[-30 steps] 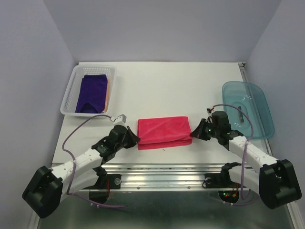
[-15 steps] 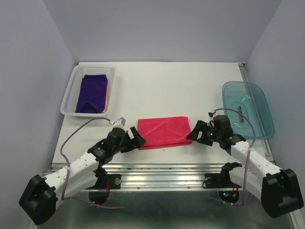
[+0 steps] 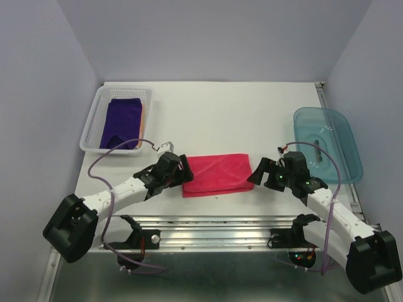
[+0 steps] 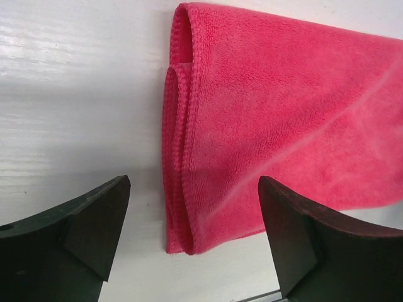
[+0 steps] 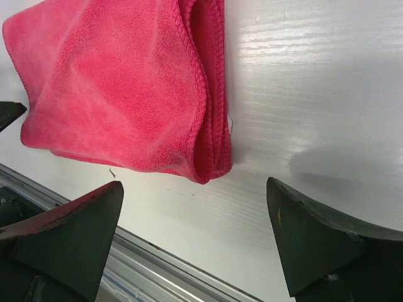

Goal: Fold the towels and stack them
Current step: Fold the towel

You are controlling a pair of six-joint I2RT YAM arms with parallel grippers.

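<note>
We see the pink-red towel (image 3: 217, 174) folded at the near edge of the table (image 3: 220, 113). The left gripper (image 3: 181, 171) and right gripper (image 3: 257, 173) are open and empty. The purple towel (image 3: 123, 123) and orange towel (image 3: 144, 123) sit in the basket (image 3: 94, 123), the purple one on top.

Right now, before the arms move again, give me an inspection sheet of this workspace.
Surface: white tabletop, metal rail along its near edge.
Job's things: folded pink-red cloth towel lies flat mid-table; dark purple cloth towel sits in the white plastic basket, with the orange cloth towel showing as an edge at its right.
Clutter: teal translucent plastic tub at the right edge.
Grippers: left gripper and right gripper open, one at each end of the pink-red towel, holding nothing.
Cables: purple cable loops off the left arm, another off the right.
Surroundings: pale lilac walls.
</note>
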